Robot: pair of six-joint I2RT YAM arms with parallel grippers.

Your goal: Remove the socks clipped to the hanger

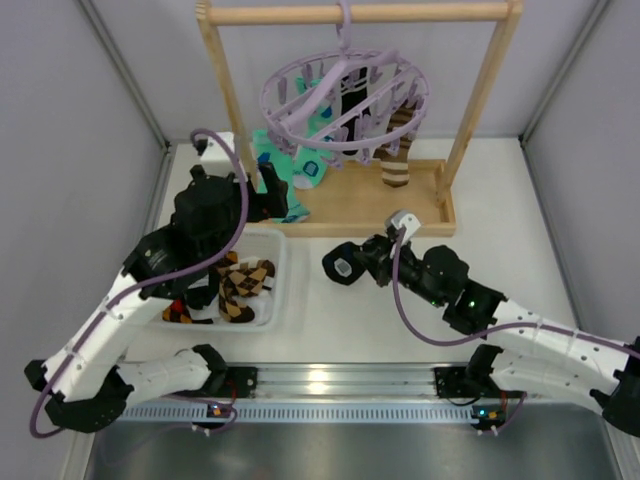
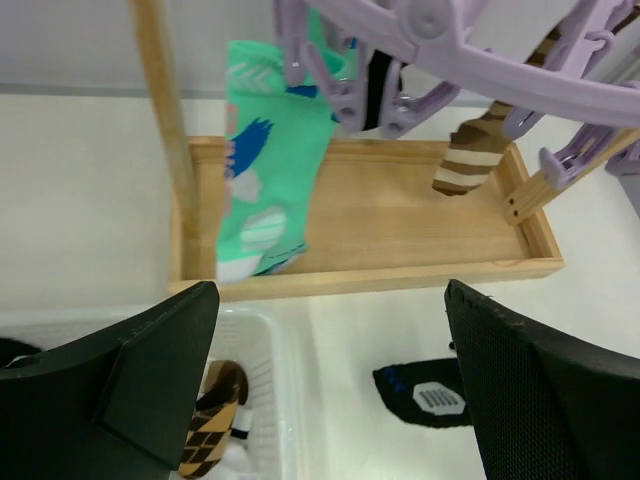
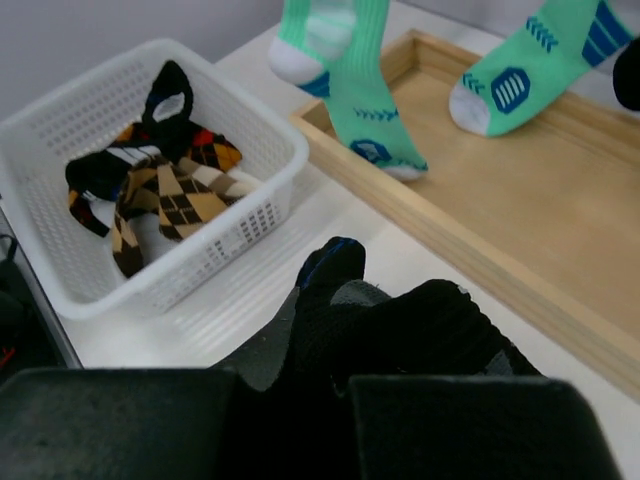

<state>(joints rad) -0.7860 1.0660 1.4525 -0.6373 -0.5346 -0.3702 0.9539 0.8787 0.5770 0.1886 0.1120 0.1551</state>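
Several mint socks (image 2: 275, 150) on lavender hanger (image 2: 520, 80); left tool (image 2: 325, 310) wide, right tool (image 1: 342, 266) pinching black sock (image 3: 400, 320)

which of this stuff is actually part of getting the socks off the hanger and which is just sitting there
Part of the job: lavender hanger; mint socks and brown striped sock hanging from it; black sock, already off; argyle socks, already in the white basket.
Just there: wooden rack; the basket itself.
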